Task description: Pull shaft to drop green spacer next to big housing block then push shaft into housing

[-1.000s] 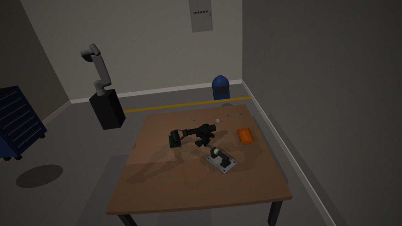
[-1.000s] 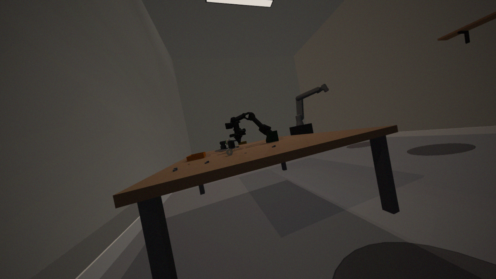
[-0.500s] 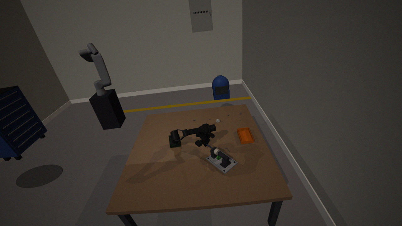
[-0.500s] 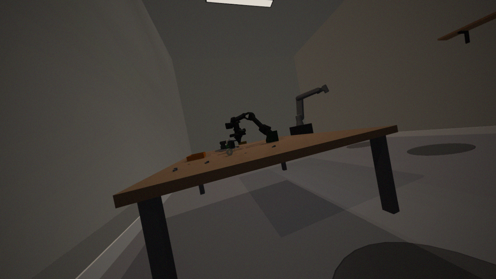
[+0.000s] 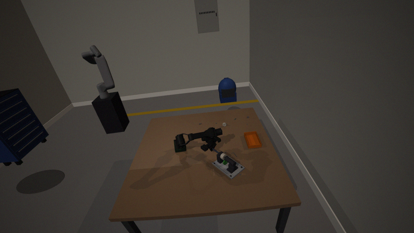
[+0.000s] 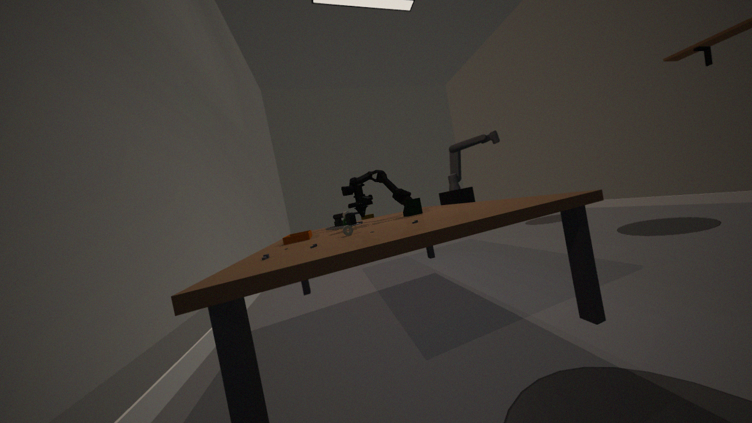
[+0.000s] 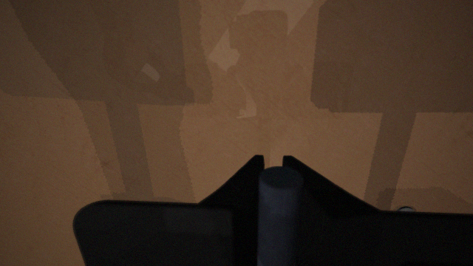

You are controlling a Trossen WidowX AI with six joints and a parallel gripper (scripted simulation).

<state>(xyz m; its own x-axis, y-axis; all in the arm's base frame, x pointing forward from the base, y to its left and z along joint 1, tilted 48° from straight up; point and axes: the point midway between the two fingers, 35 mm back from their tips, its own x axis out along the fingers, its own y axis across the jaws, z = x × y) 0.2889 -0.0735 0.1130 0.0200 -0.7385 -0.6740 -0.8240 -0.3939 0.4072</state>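
Observation:
My gripper is shut on the grey-blue shaft, whose round end stands up between the fingers in the wrist view. The shaft runs into the smaller black block. A white spacer sits between that block and the big dark housing block. The green spacer is off the shaft line, below the white one, at the grey base plate; whether it lies flat or leans is too small to tell. The shaft's inner end is hidden.
An orange tray is on the wooden table, to the right of the fixture in the top view. A pale ring and several small dark parts lie toward the table's far edge there.

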